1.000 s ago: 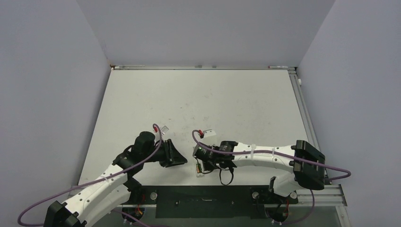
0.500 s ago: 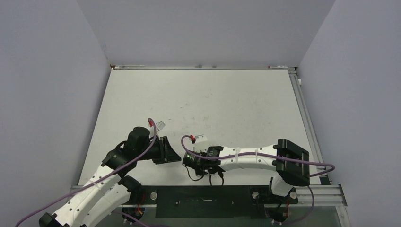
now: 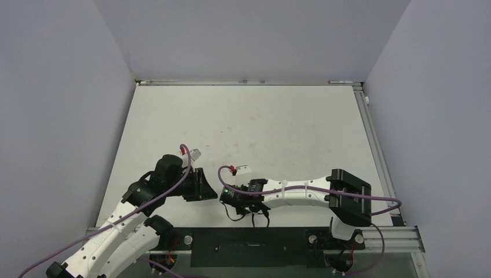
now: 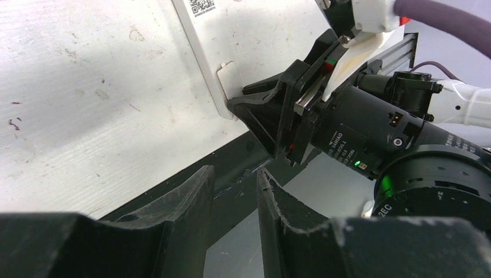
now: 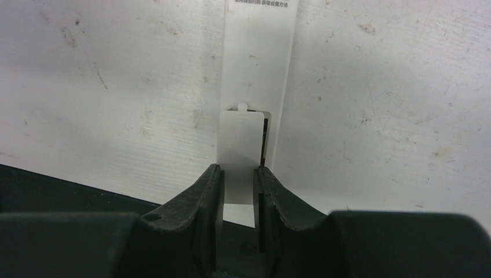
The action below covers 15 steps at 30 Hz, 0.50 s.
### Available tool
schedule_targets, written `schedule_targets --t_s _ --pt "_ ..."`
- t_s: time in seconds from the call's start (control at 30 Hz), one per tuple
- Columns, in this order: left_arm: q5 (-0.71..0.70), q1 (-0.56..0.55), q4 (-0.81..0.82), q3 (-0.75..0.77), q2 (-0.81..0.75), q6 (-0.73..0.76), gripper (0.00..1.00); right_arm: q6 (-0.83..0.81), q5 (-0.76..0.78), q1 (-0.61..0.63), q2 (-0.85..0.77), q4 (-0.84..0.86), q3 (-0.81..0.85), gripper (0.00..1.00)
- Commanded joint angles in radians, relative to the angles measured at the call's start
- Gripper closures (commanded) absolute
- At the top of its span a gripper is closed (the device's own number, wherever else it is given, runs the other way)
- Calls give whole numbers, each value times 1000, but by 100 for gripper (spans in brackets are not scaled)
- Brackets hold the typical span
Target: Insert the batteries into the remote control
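At the bottom centre of the right wrist view, we are pinching the remote control (image 5: 257, 58) at its battery cover (image 5: 240, 139) with the right gripper (image 5: 238, 174). The left gripper (image 4: 234, 174) is hanging slightly parted, empty. We are fitting the cover back on; no batteries are showing.

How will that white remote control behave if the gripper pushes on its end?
The remote control looks like a rigid plastic bar, so it should stay stiff. It lies flat on the table, so it will probably slide or pivot rather than roll. Its battery cover shows a gap along one edge and may shift.
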Motion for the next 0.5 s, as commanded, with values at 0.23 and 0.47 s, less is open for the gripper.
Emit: schedule_targets --t_s 0.23,0.47 --pt "2 14 -4 36 -3 24 70 17 39 6 8 -19 49 91" --pt "6 14 -2 33 -4 24 70 31 48 15 5 -34 49 91"
